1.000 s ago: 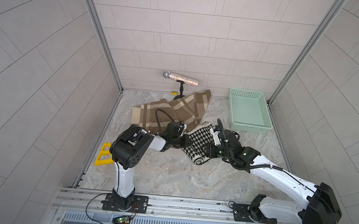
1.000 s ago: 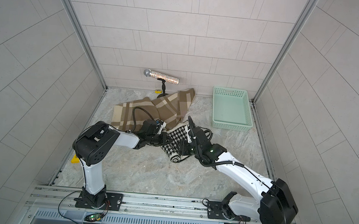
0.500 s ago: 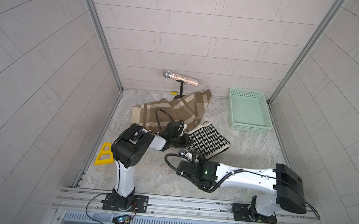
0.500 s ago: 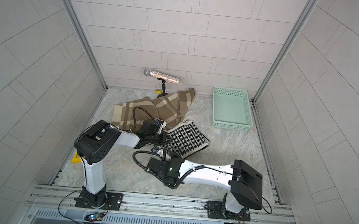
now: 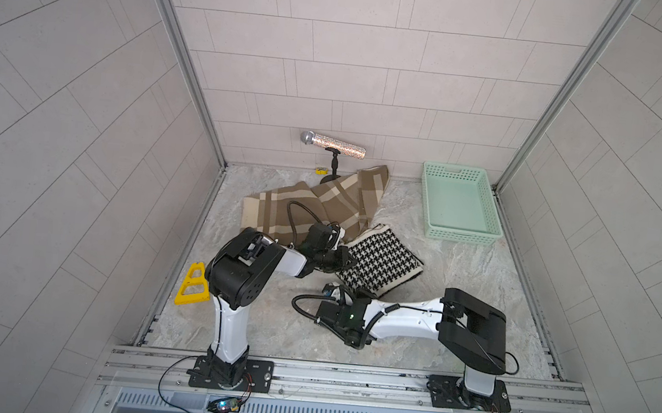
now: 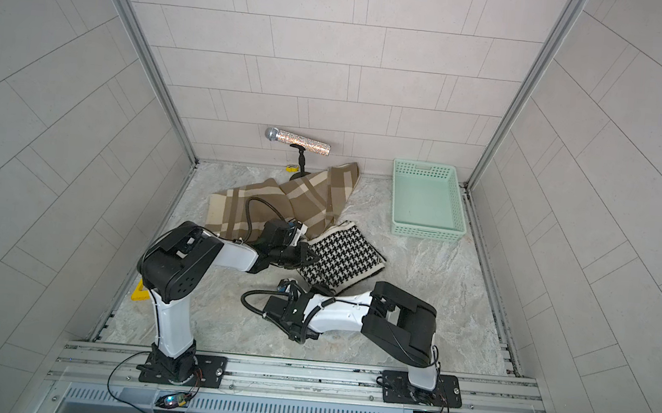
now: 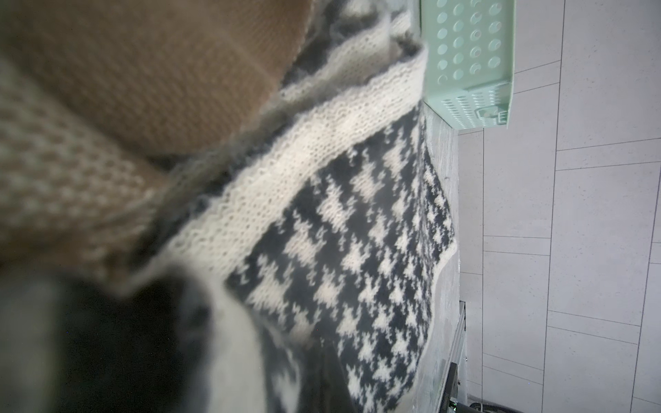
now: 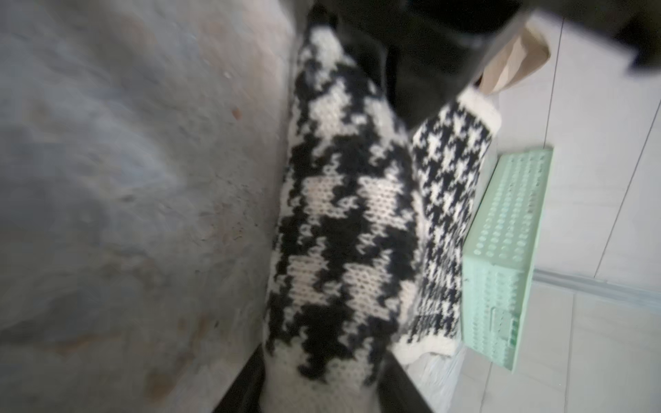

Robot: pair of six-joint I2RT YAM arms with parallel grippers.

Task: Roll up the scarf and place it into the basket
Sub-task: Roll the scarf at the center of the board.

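L gripper (image 5: 346,258) pinches scarf (image 5: 382,262) edge, jaws tight; scarf flatter than 1 s ago; R gripper (image 5: 338,292) now at mid-frame hem, grip unclear.

Tips of left gripper (image 5: 351,261) buried at scarf (image 5: 382,262) edge; pinch unreadable, its wrist view blurred close in. On right gripper (image 8: 322,393), fingers (image 8: 404,397) cut by frame edge and blurred; scarf lies between them, contact unclear.

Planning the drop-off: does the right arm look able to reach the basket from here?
Probably yes: the basket stands empty on that arm's side, with the houndstooth scarf and bare floor between it and the right gripper at the scarf's near edge.
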